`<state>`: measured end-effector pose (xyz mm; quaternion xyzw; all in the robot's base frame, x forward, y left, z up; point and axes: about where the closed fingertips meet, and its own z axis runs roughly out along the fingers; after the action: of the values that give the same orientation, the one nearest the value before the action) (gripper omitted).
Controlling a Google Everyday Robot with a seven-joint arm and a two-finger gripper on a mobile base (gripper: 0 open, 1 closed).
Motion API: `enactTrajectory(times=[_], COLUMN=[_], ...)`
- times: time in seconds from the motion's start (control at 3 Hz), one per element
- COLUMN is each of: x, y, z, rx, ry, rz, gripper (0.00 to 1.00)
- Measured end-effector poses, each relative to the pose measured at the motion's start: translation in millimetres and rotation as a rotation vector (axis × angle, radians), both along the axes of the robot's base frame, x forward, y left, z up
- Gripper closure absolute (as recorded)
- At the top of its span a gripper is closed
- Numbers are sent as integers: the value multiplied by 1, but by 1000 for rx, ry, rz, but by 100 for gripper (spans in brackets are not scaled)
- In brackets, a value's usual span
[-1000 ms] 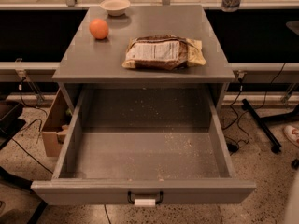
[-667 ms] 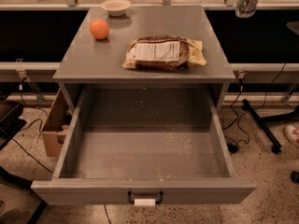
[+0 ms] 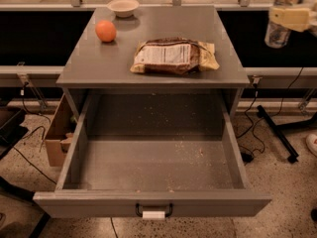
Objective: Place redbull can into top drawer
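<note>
The redbull can (image 3: pixel 280 15), silver with a pull-tab top, is held upright in the air at the top right, beyond the cabinet's right edge. My gripper (image 3: pixel 286 19) is shut on it, with a cream finger (image 3: pixel 293 18) across its side. The top drawer (image 3: pixel 148 203) is pulled fully open below the cabinet top. Its grey floor is speckled with crumbs and holds nothing else. Its front panel has a small black handle (image 3: pixel 154 210) with a white tag. The can is well above the drawer and to its back right.
On the cabinet top (image 3: pixel 99 63) lie an orange (image 3: pixel 105 30), a white bowl (image 3: pixel 123 6) and a snack bag (image 3: pixel 173 56). A cardboard box (image 3: pixel 57 135) stands left of the drawer. Cables and a black stand leg (image 3: pixel 277 133) lie on the floor at the right.
My gripper has carried the can rightward and lower in the view, nearer to the camera. The drawer and the things on the cabinet top have not moved.
</note>
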<state>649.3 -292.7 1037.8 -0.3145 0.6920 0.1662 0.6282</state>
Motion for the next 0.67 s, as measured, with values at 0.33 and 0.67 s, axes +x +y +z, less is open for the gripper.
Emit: enactTrajectory(times=[0.33, 0.67], x=[-23, -30], y=[4, 19], z=[-16, -34], rx=[44, 67], ry=[-47, -46], rz=[97, 197], gripper=[100, 100])
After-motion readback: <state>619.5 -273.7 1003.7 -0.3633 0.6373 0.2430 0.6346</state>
